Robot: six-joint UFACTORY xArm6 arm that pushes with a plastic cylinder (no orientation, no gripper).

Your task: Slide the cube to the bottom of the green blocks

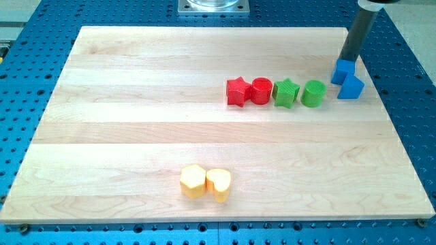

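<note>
A blue cube (343, 71) sits near the board's right side, touching a second blue block (351, 87) just below and right of it. My tip (347, 60) stands at the cube's top edge, touching or nearly touching it. Left of the blue blocks lie a green cylinder (313, 93) and a green star (286, 92), side by side in a row.
A red cylinder (261, 90) and a red star (237, 91) continue the row to the left. A yellow hexagon (193, 181) and a yellow heart (219, 184) sit near the wooden board's (122, 129) bottom edge. Blue perforated table surrounds the board.
</note>
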